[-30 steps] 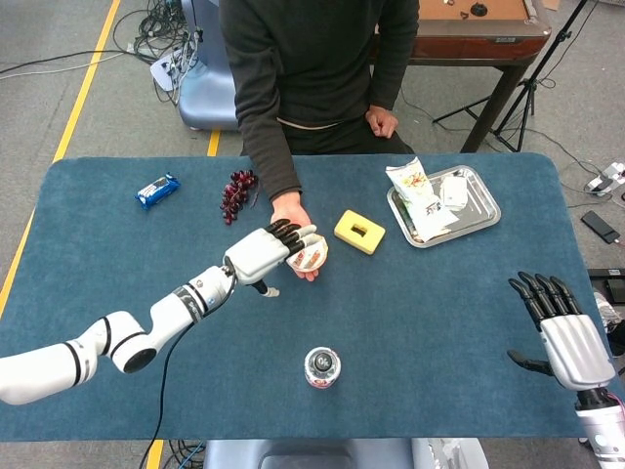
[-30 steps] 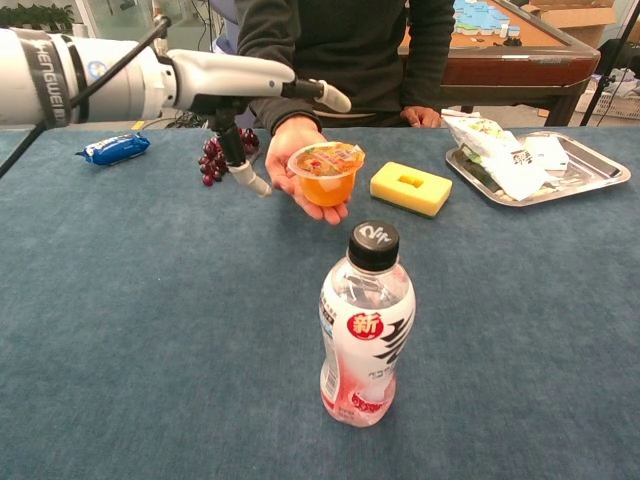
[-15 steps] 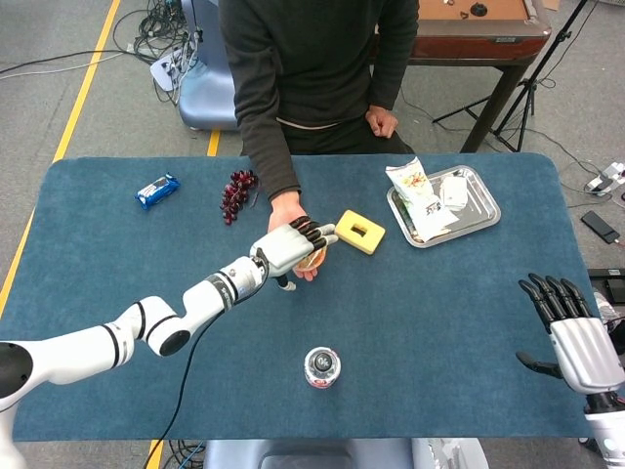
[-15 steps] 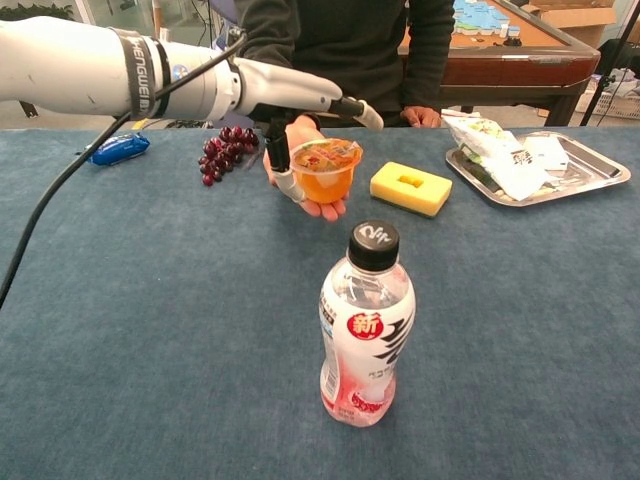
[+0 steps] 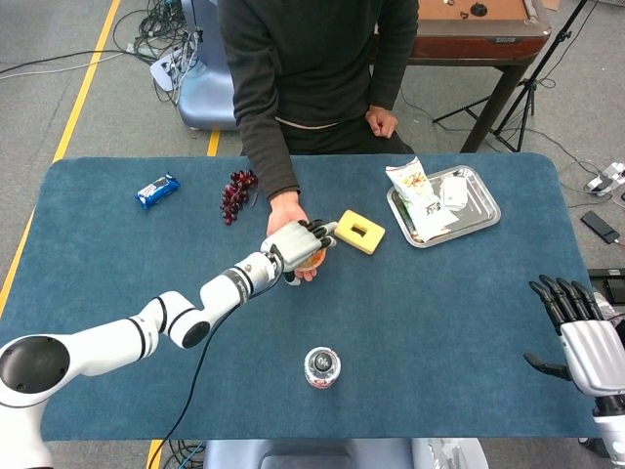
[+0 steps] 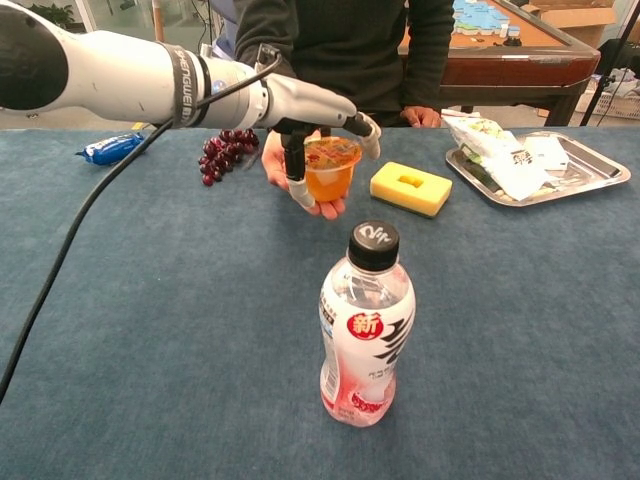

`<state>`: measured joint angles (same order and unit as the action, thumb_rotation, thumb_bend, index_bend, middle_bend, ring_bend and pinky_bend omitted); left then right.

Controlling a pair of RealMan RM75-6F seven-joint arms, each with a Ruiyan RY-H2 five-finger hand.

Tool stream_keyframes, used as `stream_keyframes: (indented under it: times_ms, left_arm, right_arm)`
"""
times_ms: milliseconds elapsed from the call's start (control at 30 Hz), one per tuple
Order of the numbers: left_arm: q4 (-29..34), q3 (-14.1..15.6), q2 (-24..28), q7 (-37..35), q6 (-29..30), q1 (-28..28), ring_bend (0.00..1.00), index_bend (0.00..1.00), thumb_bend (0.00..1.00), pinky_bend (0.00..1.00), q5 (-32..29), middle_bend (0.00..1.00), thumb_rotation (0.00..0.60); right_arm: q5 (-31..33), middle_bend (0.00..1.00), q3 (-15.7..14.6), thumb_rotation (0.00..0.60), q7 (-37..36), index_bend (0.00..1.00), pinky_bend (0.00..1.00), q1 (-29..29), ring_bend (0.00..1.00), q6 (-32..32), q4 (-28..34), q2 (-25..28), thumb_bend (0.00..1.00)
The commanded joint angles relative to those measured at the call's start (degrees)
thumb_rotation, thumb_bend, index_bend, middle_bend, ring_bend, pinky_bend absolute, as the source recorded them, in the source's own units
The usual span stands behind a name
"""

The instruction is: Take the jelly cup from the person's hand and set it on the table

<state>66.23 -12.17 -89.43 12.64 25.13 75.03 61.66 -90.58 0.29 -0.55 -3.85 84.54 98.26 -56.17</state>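
The jelly cup (image 5: 313, 259) (image 6: 331, 170), clear with orange jelly, rests on the person's upturned palm (image 5: 290, 207) (image 6: 274, 166) above the table's middle. My left hand (image 5: 296, 242) (image 6: 302, 101) arches over the cup. Its fingers curve down past the far rim and its thumb (image 6: 297, 188) hangs against the cup's near left side. The cup still sits in the palm. My right hand (image 5: 586, 337) hovers at the table's right front edge, fingers spread, holding nothing; the chest view does not show it.
A drink bottle (image 5: 322, 367) (image 6: 362, 330) stands in front of the cup. A yellow sponge (image 5: 359, 232) (image 6: 411, 188) lies just right of it. Grapes (image 5: 235, 193), a blue packet (image 5: 156, 190) and a metal tray (image 5: 485, 202) with wrappers lie further back.
My left hand has moved right over the cup, and its straight fingers have curled down around it. My right hand has drawn back toward the table's edge.
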Motion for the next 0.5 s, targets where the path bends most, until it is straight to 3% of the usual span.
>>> stream_keyframes:
  times_ms: [33,200,500]
  left_arm:
    - [-1.34,0.39,-0.93,0.45,0.15,0.61,0.19,0.26,0.12,0.43,-1.48,0.04,0.6]
    - [-2.27,0.29,-1.64,-0.92,2.21,-0.02,0.36,0.39,0.12,0.65,-1.17,0.24,0.6]
    - [5.97,1.4,5.77,-4.78,6.98,-4.68,0.39,0.42,0.12,0.68,4.49,0.29,0.6]
  right_arm:
    - [0.0,0.06,-0.04,0.6,-0.18,0.08,0.06,0.16,0.0,0.2,-0.14,-0.04,0.03]
    - [0.08,0.06,-0.1,0.6,-0.49,0.08,0.06,0.51,0.0,0.51,-0.43,-0.02,0.04]
    - [-0.55,0.06,-0.22,0.6,-0.79,0.08,0.06,0.8,0.0,1.02,-0.59,-0.08,0.03]
